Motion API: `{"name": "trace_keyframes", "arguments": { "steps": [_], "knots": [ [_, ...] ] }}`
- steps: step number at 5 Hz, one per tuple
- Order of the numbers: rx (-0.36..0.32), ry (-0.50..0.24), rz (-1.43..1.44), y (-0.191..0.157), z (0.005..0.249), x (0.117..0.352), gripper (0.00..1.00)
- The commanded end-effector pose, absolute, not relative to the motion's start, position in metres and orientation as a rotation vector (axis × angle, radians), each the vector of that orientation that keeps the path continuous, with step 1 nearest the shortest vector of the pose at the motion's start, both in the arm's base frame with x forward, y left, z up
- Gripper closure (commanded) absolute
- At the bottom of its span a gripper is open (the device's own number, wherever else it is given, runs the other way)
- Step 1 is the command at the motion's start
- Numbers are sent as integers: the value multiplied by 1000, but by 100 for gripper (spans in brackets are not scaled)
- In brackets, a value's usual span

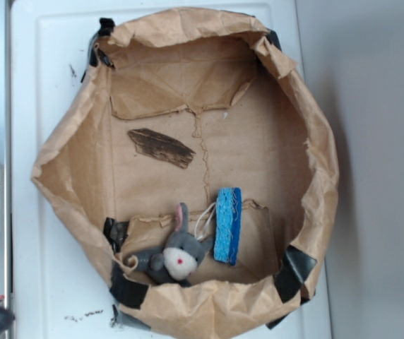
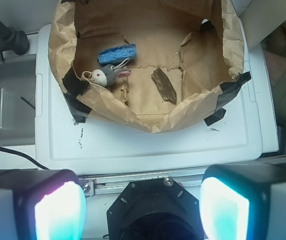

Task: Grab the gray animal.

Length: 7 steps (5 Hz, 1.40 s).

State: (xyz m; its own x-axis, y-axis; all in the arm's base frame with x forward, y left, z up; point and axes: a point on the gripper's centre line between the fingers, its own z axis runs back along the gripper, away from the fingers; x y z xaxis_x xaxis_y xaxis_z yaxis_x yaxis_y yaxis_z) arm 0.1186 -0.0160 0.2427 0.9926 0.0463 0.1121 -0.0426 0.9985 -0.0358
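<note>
Tool (image 2: 142, 210) hangs high over the near counter (image 2: 148, 140) edge, its two glowing pads spread wide with nothing between them, well apart from the work. One white counter carries one big brown paper bag (image 1: 315, 134), rolled open like a basin and taped black at the corners. Inside lie three things, one of each. A blue sponge (image 1: 228, 224) stands on edge near the middle. A dark bark piece (image 1: 161, 147) lies flat, well apart from the rest. The gray animal (image 1: 174, 254) sits tucked against the bag wall by a taped corner, just beside the sponge, a looped string between them. It looks light, soft and squashy, so I'd pinch across the plump head or body; the ears would only slip.
</note>
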Motion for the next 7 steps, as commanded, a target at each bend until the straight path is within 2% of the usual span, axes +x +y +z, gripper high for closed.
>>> {"name": "trace_keyframes", "arguments": {
  "steps": [1,2,3,4,5,6,7],
  "knots": [
    [-33,-113,45,-16,243,119,0],
    [-63,-110,73,-24,247,169,0],
    [-63,-117,113,-28,237,219,0],
    [-78,-128,140,-19,213,245,0],
    [-110,-137,187,-1,163,263,0],
    [-76,-105,202,7,150,264,0],
    [-76,-105,202,7,150,264,0]
  ]
}}
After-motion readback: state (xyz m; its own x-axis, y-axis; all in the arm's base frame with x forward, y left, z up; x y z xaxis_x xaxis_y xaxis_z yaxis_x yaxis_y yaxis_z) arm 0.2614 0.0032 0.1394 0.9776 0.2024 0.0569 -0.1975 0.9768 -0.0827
